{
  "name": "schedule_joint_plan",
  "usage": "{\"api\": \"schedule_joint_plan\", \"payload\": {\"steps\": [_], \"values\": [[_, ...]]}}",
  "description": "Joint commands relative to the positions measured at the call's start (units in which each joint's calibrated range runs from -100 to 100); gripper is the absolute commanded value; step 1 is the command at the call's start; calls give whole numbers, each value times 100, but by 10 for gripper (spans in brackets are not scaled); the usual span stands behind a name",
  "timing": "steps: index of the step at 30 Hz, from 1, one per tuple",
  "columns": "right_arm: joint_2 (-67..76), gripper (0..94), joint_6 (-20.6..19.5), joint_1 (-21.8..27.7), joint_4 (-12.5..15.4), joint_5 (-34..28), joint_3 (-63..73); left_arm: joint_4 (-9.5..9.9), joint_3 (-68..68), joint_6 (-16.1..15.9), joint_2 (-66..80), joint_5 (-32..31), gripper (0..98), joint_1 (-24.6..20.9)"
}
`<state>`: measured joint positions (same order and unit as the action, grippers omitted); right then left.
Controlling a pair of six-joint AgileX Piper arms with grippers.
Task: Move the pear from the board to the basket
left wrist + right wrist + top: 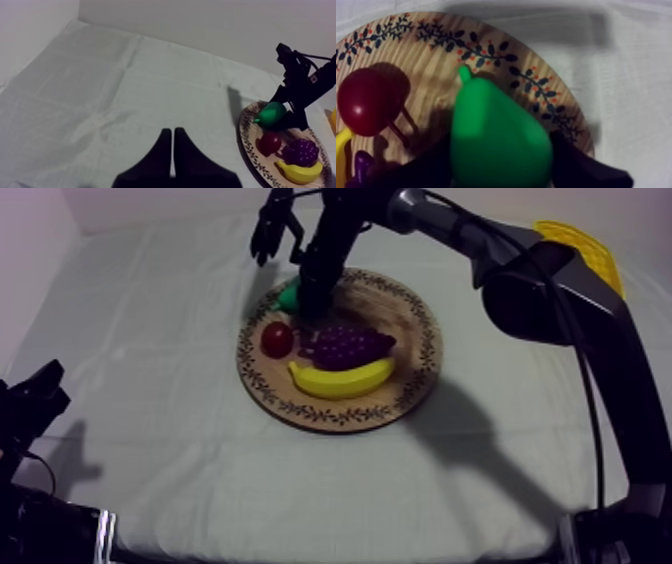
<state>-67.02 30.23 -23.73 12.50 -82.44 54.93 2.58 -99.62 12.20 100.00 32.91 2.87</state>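
Right now the right pincer is down at the far-left rim of the wooden board, closing around the pear. In the right wrist view its black fingers flank the fat end on both sides, w/ the stem pointing straight away from the wrist. From the left wrist view the pear's long axis runs approx level, stem toward the left edge of the desk, body just over the board's rim. Can't tell if it touches the wood or hangs a bit clear.

The yellow basket sits at the desk's far-right corner, well apart from the board, i.e. opposite to where the stem points. So the key relation is pear to basket: a sweep rightwards along the far edge, prob. lift first, then swing.

The right arm is far nearer. The left pincer is clenched on nothing, a narrow wedge near the desk's near-left corner.

Small red fruit, grapes & banana lie toward the board's middle & near side. The red fruit is closest to the pear, so a straight-up lift looks safest
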Motion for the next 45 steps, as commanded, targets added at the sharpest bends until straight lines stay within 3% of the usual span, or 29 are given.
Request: {"api": "schedule_joint_plan", "payload": {"steps": [1, 8, 21, 26, 33, 45], "values": [[46, 392, 16, -13, 16, -60, -33, -2, -5, -1, 0, -1, 1, -1], [740, 347, 115, 14, 108, -132, -853, -2, -5, -1, 0, -1, 1, -1], [3756, 368, 327, 391, 393, 13, -4216, -2, -5, -1, 0, -1, 1, -1], [4835, 386, 260, 832, 608, -111, -4939, -2, -5, -1, 0, -1, 1, -1], [5912, 397, 130, 1732, 675, -89, -5588, -2, -5, -1, 0, -1, 1, -1], [5890, 411, -144, 3277, 574, 280, -5222, -2, -5, -1, 0, -1, 1, -1]]}}
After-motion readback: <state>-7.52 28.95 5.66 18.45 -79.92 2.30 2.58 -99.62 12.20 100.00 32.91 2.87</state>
